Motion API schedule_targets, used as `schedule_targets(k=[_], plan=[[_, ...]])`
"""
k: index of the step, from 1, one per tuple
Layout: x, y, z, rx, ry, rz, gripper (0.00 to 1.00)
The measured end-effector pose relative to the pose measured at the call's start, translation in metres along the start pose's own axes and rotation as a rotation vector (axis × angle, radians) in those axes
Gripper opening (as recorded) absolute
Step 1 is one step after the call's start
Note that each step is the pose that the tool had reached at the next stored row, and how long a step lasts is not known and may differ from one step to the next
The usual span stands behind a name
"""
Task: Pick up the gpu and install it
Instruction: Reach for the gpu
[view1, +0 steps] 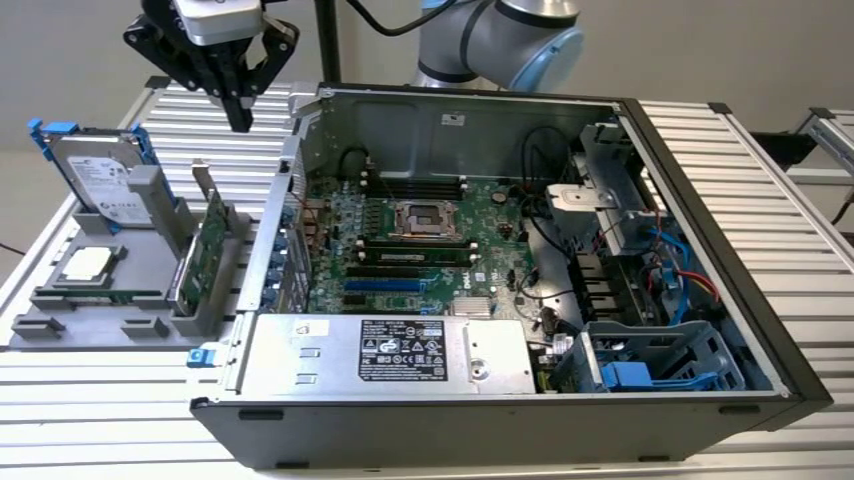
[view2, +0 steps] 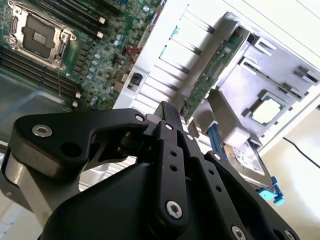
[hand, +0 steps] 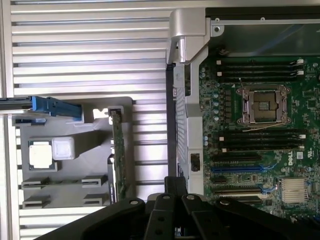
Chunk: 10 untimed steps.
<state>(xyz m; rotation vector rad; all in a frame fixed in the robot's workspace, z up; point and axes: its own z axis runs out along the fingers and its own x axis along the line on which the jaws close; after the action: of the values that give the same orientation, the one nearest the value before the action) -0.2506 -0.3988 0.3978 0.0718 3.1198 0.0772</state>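
The gpu (view1: 214, 248) stands on edge in a grey holder (view1: 140, 300) at the exterior view's left, beside the open computer case. Its green board faces the case and its silver bracket sticks up at the far end. In the first wrist view the gpu (hand: 119, 155) appears edge-on, and in the second wrist view the gpu (view2: 210, 70) shows its green face. My gripper (view1: 240, 120) hangs high above the table, beyond the holder's far end and well clear of the card. Its black fingers are pressed together with nothing between them, as seen on the gripper (view2: 167, 112) and the gripper (hand: 175, 184).
The open case (view1: 694, 200) holds a motherboard (view1: 414, 240) with blue slots (view1: 387, 287) and a power supply (view1: 400, 355) in front. The holder also carries a hard drive in a blue frame (view1: 96, 175) and a square processor chip (view1: 87, 263).
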Motion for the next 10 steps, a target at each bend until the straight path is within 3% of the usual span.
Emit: schedule_targets(k=[10], plan=[[0.0095, -0.0004, -0.0002, -0.0001, 0.0001, -0.002, 0.00]])
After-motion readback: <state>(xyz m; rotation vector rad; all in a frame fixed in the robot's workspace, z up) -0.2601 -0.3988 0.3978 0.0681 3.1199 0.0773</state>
